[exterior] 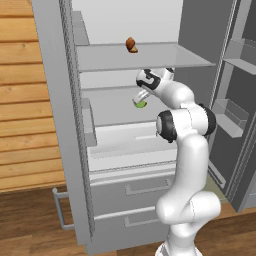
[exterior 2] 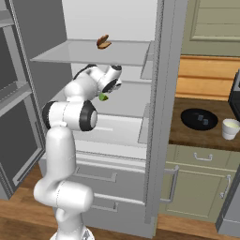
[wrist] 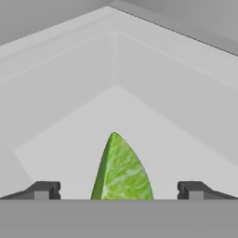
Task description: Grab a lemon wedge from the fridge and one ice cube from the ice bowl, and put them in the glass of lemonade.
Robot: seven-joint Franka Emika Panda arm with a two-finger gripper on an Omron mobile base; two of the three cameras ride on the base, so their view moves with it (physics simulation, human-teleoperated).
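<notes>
Left base view: fridge [exterior: 60, 125] has both doors open, and the arm reaches in over the middle shelf. The gripper [exterior: 140, 98] sits just above the lemon wedge [exterior: 141, 104], whose green edge peeks out under the hand; the rest is covered, and contact can't be judged from here. An orange-brown lump [exterior: 131, 45] lies on the upper shelf [exterior: 165, 57], well above the hand. Two drawers [exterior: 142, 187] sit below, the lower one partly hidden by the arm's base link. The upper door bin [exterior: 231, 117] on the right is cut off by the frame edge. Right base view: same reach, with the wrist blocking most of the gripper [exterior 2: 106, 93], so the jaws can't be read here. The wedge [exterior 2: 102, 97] shows as a small green speck just under the hand. The ice bowl [exterior 2: 199, 119] is on the wooden counter [exterior 2: 187, 133] right of the fridge, with two pale ice cubes [exterior 2: 202, 118] inside, too small to make out clearly. The glass of lemonade [exterior 2: 230, 129] stands just beside the bowl, close to the frame edge. Hand view: the wedge [wrist: 122, 169] stands point-up between the two fingertips [wrist: 44, 189], with a clear gap on each side, so the jaws are spread and gripping nothing. The wedge's bottom is hidden behind the grey gripper body, with the fridge's back corner behind it.
</notes>
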